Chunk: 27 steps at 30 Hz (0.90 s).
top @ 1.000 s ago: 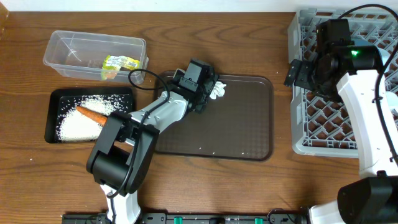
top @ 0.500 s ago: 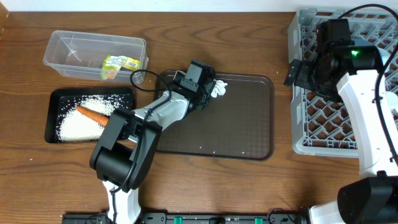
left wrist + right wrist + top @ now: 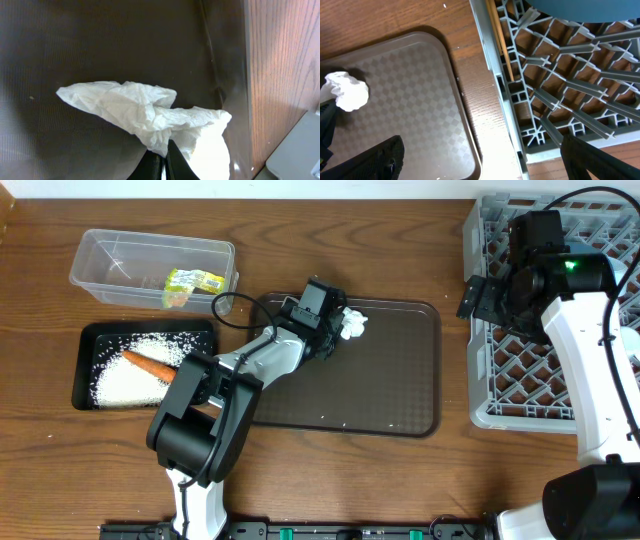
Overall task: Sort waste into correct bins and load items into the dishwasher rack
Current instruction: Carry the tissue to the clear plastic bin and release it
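Item: crumpled white tissue (image 3: 145,112) on flat brown serving tray (image 3: 390,380); left tool (image 3: 162,162) clamped on its edge. Risk: thin pinch may slip.

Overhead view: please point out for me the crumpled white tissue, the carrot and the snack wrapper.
crumpled white tissue (image 3: 352,325): overhead view, on its white crumpled middle.
carrot (image 3: 149,364): overhead view, halfway along its orange body.
snack wrapper (image 3: 194,280): overhead view, centre of its green-yellow face.
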Available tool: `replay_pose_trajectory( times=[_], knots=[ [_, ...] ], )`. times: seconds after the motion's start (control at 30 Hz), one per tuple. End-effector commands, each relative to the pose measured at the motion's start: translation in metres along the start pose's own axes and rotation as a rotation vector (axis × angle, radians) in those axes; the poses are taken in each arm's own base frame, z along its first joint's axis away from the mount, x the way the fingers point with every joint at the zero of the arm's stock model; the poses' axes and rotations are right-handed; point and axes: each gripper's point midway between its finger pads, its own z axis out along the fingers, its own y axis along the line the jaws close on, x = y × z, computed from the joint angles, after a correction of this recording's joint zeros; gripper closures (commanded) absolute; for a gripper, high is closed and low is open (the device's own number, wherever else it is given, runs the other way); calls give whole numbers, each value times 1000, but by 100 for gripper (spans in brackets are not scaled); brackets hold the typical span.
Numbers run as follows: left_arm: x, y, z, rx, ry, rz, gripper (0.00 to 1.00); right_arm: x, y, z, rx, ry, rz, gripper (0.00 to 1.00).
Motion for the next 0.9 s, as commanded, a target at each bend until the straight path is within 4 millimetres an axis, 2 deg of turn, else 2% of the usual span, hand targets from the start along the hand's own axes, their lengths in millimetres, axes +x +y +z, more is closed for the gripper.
replay_pose_trajectory(
  times=[0.0, 0.4, 0.57, 0.87],
  knots=[
    [2, -6, -4, 15, 6, 32, 94, -3, -3, 0, 5, -3, 9, 1],
    [-1, -43, -50, 123, -23, 86, 94, -3, -3, 0, 5, -2, 9, 1],
    [-43, -56, -71, 149, -212, 189, 94, -3, -3, 0, 5, -3, 9, 1],
    [-130, -68, -102, 198, -400, 196, 94, -3, -2, 0, 4, -6, 9, 1]
  ],
)
